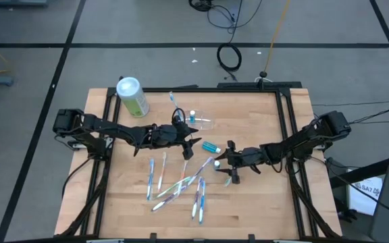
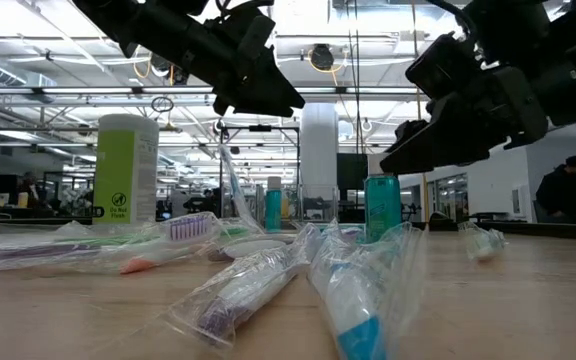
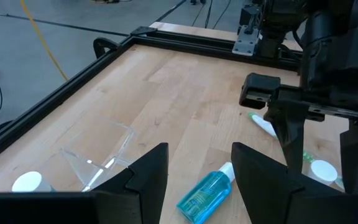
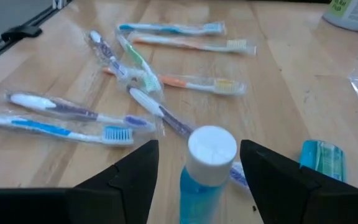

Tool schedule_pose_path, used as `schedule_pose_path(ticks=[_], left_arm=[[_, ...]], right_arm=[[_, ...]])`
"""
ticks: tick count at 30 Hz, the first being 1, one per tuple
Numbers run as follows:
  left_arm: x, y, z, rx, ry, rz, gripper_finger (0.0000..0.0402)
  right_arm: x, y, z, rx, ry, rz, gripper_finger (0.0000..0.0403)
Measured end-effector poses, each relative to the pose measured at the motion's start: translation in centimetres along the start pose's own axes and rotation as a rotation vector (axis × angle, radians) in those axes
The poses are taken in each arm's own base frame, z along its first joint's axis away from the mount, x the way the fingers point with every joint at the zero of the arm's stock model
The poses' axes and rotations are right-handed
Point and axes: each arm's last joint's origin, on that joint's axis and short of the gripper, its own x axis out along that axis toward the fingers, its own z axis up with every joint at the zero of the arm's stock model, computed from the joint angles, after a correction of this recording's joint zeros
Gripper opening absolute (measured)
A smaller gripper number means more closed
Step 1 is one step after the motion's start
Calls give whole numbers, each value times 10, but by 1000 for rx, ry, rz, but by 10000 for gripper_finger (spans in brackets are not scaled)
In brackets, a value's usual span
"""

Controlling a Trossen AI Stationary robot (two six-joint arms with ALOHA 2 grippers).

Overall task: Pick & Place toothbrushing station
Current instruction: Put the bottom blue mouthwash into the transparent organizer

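Note:
The toothbrushing station, a clear plastic holder [image 1: 206, 123] [image 3: 98, 152], rests flat on the wood near the table's middle, toward the far side. My left gripper [image 1: 192, 147] [image 3: 197, 155] hovers open just near of it, above a teal bottle [image 1: 210, 146] [image 3: 205, 191] lying on its side. My right gripper [image 1: 224, 164] [image 4: 199, 152] is open and low over the table. Its fingers stand on either side of a small upright blue bottle with a white cap [image 4: 210, 163], a gap showing on each side.
Several plastic-wrapped toothbrushes [image 1: 179, 185] [image 4: 135, 81] lie scattered toward the near edge. A green-and-white canister [image 1: 132, 96] stands at the far left. Another small capped bottle [image 1: 192, 116] stands beside the holder. A black frame [image 1: 286, 115] rims the table.

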Motion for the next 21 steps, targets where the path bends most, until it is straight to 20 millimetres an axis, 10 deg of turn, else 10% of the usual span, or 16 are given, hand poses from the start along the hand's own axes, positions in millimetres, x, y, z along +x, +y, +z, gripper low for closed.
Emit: schedule_pose_path(ticks=[21], left_arm=[[0, 0, 0, -2, 0, 0, 184]], right_arm=[[0, -2, 1, 4, -8, -14, 95]])
